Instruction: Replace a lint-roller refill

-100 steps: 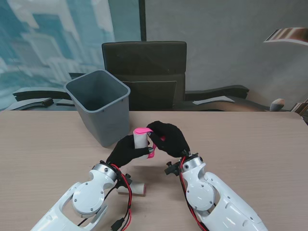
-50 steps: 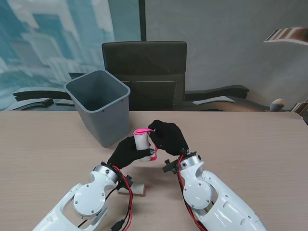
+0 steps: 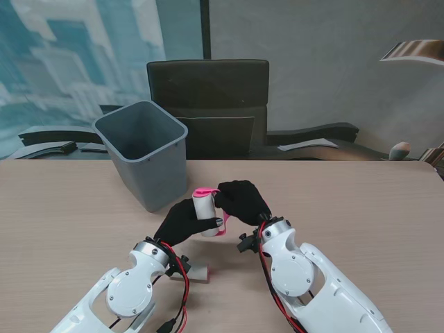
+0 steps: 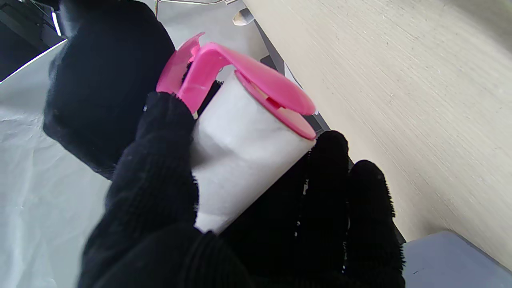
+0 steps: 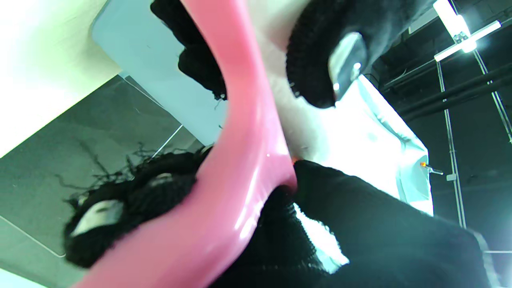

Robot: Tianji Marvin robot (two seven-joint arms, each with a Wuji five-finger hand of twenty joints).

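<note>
Left robot hand [image 3: 186,220] grips the white refill [image 3: 204,206]; right robot hand [image 3: 241,200] clasps the pink handle [image 5: 236,160].

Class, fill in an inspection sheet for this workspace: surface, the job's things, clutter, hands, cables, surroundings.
Surface: wooden table, bare at right.
Job's things: white refill roll on pink lint-roller handle, held off the table; another white roll lying nearer to me.
Clutter: nothing seen.
Hands: left hand shut on the roll; right hand shut on the handle.
Cables: red and black wires at the left wrist.
Surroundings: grey bin on the table, black chair behind.
</note>
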